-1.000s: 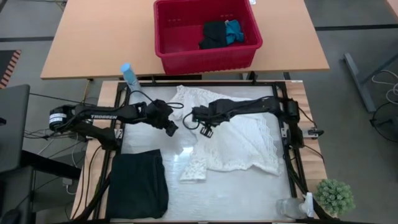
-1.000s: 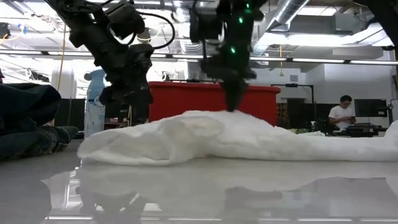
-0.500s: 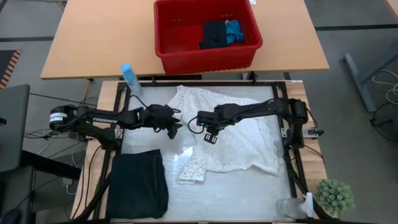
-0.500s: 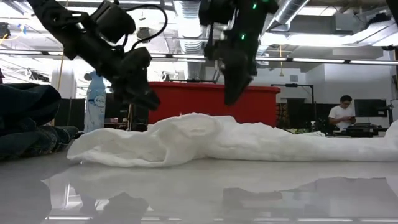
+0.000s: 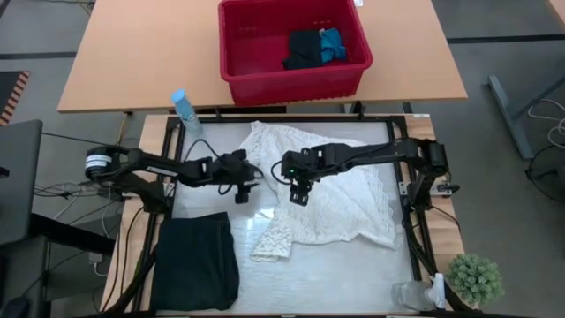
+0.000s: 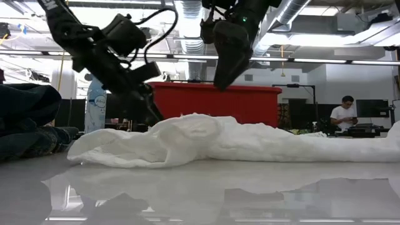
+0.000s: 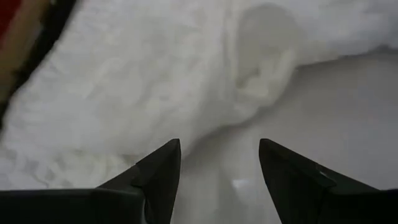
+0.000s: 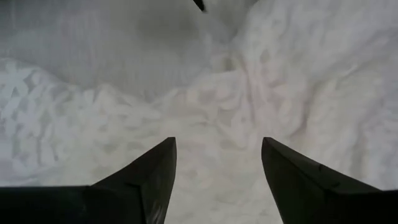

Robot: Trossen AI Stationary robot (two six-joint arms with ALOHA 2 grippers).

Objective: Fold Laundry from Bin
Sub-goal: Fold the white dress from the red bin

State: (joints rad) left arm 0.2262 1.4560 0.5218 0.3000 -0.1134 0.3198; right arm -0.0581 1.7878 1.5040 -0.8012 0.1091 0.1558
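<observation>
white crinkled garment (image 5: pixel 331 194) spread on table (image 5: pixel 335 274), near red bin (image 5: pixel 291 75). left gripper (image 5: pixel 242 193) above its left edge, fingers apart, empty. right gripper (image 5: pixel 298 193) over garment, fingers apart, empty.

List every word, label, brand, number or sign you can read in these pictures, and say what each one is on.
No text can be read for certain.
Left arm: pale lettering along its side, too small to make out.
Blue bottle: a label shows in the low view, too blurred to read.
Red bin, white garment, black garment: no lettering visible.
</observation>
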